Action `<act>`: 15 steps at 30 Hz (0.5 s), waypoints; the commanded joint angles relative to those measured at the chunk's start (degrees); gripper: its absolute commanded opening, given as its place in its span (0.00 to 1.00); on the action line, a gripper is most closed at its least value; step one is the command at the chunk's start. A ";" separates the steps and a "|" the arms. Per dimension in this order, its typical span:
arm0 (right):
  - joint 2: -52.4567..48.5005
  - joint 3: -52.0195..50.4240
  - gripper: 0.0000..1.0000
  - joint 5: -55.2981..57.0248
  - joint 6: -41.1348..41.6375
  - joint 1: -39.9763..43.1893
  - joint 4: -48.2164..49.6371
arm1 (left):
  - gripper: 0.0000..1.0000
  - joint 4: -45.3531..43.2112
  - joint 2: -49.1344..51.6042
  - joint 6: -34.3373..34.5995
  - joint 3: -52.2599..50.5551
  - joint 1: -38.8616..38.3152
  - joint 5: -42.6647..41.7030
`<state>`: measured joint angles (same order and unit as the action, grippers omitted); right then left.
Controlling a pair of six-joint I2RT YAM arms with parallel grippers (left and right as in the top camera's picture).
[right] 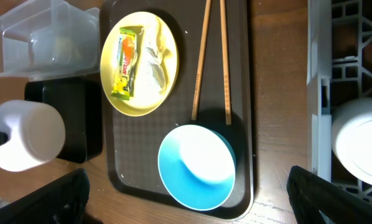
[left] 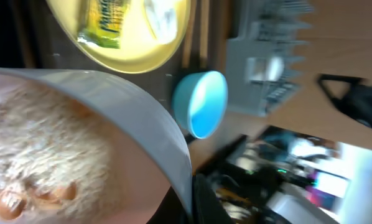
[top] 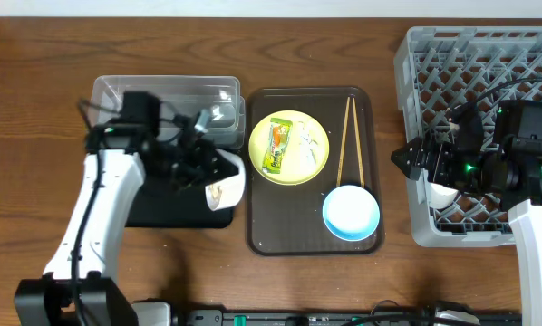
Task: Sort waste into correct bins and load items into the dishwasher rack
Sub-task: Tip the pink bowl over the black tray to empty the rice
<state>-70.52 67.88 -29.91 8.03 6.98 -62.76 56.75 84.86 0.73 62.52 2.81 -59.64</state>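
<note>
A grey dishwasher rack point(top: 488, 54) at right holds a white cup point(top: 441, 195); the right gripper point(top: 403, 159) hovers at its edge, fingers spread wide, empty. Over the black tray point(top: 162, 213), the left gripper point(top: 206, 170) clamps a tilted white bowl point(top: 227, 186) of rice point(left: 43, 143). Nearby, a yellow plate point(top: 300, 163) carries the wrapper point(top: 276, 149).

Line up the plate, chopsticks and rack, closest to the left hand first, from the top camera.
From the left hand, holding the white bowl:
1. Plate, just right.
2. Chopsticks, farther right.
3. Rack, far right.
</note>
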 commanded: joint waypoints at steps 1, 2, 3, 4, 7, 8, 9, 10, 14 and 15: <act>0.13 0.87 0.99 0.11 -0.81 -0.31 -0.02 | 0.06 -0.81 0.13 -11.10 -3.45 5.27 -14.49; 0.13 0.87 0.99 0.11 -0.81 -0.31 -0.02 | 0.07 -1.40 0.17 -11.69 -4.26 6.80 -14.73; 0.13 0.87 0.99 0.11 -0.81 -0.31 -0.02 | 0.07 -2.16 0.24 -11.67 -5.09 8.20 -14.75; 0.13 0.87 0.99 0.11 -0.81 -0.31 -0.02 | 0.06 -3.08 0.28 -11.65 -6.03 9.60 -14.86; 0.13 0.87 0.99 0.11 -0.81 -0.31 -0.07 | 0.06 -5.20 0.57 -12.07 -8.39 12.28 -17.09; 0.13 0.87 0.99 0.11 -0.81 -0.31 -0.07 | 0.06 -5.75 0.76 -13.05 -9.07 12.87 -19.19; 0.13 0.87 0.99 0.11 -0.81 -0.31 -0.07 | 0.06 -6.14 0.87 -14.08 -9.62 13.31 -21.57; 0.13 0.87 0.99 0.11 -0.81 -0.31 -0.07 | 0.06 -6.64 0.90 -14.49 -10.10 13.55 -23.47; 0.13 0.87 0.99 0.11 -0.81 -0.31 -0.15 | 0.06 -8.13 0.87 -14.69 -10.88 13.62 -29.99; 0.13 0.90 0.99 0.11 -0.81 -0.31 -0.26 | 0.06 -8.31 0.87 -14.67 -10.88 13.64 -30.42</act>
<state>-70.52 67.88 -29.78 8.03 6.98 -62.83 48.84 85.23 -11.51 51.86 16.12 -82.06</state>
